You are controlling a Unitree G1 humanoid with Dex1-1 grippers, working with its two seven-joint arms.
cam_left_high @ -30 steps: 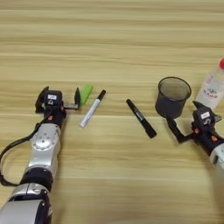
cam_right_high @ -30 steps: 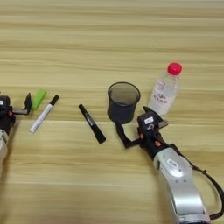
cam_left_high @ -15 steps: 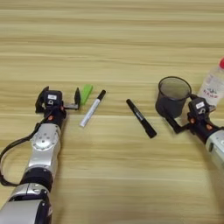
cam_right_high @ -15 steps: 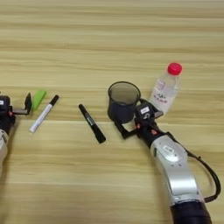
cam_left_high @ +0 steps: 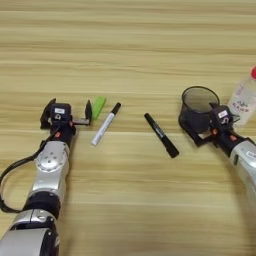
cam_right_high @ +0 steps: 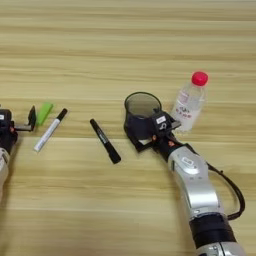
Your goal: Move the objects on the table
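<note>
Right gripper [cam_right_high: 134,134] fingers spread around dark cup [cam_right_high: 140,114] | left gripper [cam_left_high: 67,113] fingers open beside green block [cam_left_high: 98,106]

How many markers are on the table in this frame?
2. A white marker with black cap lies beside the small green block; a black marker lies left of the dark cup. None appears hidden.

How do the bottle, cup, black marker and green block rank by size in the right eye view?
1. Bottle
2. Cup, partly hidden by the right hand, so its gap to the bottle is unsure
3. Black marker
4. Green block
</note>
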